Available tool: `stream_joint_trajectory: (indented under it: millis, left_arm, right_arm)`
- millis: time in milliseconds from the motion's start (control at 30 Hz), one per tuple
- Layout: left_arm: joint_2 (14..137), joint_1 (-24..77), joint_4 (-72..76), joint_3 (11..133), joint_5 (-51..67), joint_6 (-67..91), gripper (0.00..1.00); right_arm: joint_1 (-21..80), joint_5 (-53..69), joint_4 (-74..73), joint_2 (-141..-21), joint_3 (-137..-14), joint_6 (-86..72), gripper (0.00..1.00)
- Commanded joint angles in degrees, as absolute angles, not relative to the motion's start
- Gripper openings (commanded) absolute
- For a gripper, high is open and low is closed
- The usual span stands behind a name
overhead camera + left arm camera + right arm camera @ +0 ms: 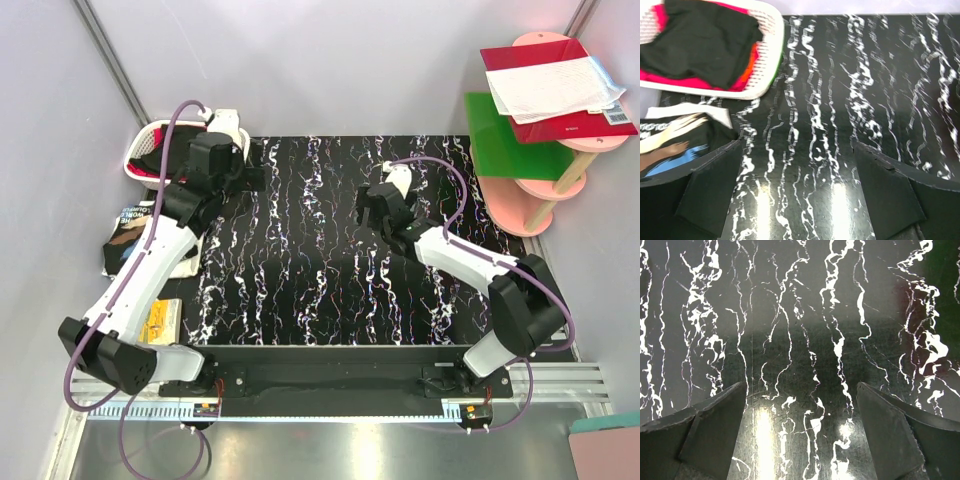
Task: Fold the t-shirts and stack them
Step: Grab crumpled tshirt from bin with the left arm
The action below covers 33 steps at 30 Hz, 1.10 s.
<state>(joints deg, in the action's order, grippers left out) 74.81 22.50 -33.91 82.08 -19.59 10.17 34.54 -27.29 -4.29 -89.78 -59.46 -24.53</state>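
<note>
A white basket (140,140) at the table's far left corner holds crumpled t-shirts, a black one (702,42) on top of pink and orange ones (670,80). A folded black t-shirt with a printed graphic (128,225) lies on the table at its left edge; it also shows in the left wrist view (670,145). My left gripper (240,165) is open and empty over the table's far left, just right of the basket. My right gripper (375,205) is open and empty over the black marbled table (300,250), right of centre.
A pink stand with a green shelf (510,150) and a red book with papers (555,85) stands at the far right. A small yellowish object (162,322) lies at the left edge by the left arm's base.
</note>
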Motion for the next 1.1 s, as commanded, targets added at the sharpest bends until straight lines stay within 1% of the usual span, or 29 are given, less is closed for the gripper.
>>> stream_joint_trajectory:
  millis: [0, 133, 233, 367, 433, 467, 567, 667, 700, 767, 800, 900, 967, 1067]
  left_arm:
    - [78.04, 22.50, -31.55, 82.35, -11.69, 7.56, 0.99]
    - [88.73, 22.50, -41.10, 89.44, -14.67, 9.05, 0.99]
    - [93.67, 22.41, -45.42, 93.06, -18.71, 11.24, 0.99]
    - [94.66, 21.54, -45.27, 93.69, -24.86, 13.53, 0.99]
    - [95.53, 19.78, -44.65, 94.30, -26.63, 14.76, 0.99]
    - [96.06, 18.82, -44.65, 94.83, -26.37, 15.64, 0.99]
    - [99.66, 14.69, -45.26, 98.69, -25.75, 18.36, 0.99]
    - [105.28, 11.78, -46.14, 105.10, -27.76, 17.59, 0.99]
    - [107.12, 10.99, -46.40, 109.47, -28.47, 17.06, 0.99]
    - [112.92, 10.11, -48.25, 114.32, -29.35, 16.09, 0.99]
    - [116.68, 9.15, -49.12, 118.70, -29.36, 16.52, 0.99]
    - [122.49, 8.26, -51.15, 124.60, -29.35, 17.05, 0.99]
    - [124.44, 7.65, -51.24, 127.07, -30.06, 16.79, 0.99]
    - [127.61, 6.60, -51.33, 129.28, -30.41, 16.61, 0.99]
  right_arm:
    - [35.60, -28.83, 1.39, -88.42, -57.75, -22.68, 1.00]
    - [35.60, -28.39, 1.06, -88.95, -58.18, -22.76, 1.00]
    - [35.60, -29.26, 0.35, -88.51, -58.71, -23.12, 1.00]
    - [35.60, -35.48, -4.29, -86.49, -59.15, -22.24, 1.00]
    - [35.60, -38.92, -5.88, -84.30, -59.06, -21.88, 1.00]
    - [35.60, -42.68, -7.11, -83.24, -58.45, -21.62, 0.99]
    - [35.60, -49.19, -7.56, -76.14, -55.30, -20.13, 0.98]
    - [35.60, -52.72, -7.47, -69.73, -52.31, -18.29, 0.98]
    - [35.60, -53.00, -7.38, -68.13, -51.69, -17.76, 0.98]
    - [35.60, -54.14, -6.60, -63.92, -49.40, -16.36, 0.99]
    - [35.51, -54.58, -5.98, -62.68, -48.52, -15.83, 1.00]
    - [35.60, -55.28, -1.24, -58.37, -44.48, -12.75, 1.00]
    - [35.51, -54.50, 2.36, -56.52, -42.46, -10.91, 1.00]
    - [35.51, -52.30, 6.49, -56.95, -40.78, -8.45, 1.00]
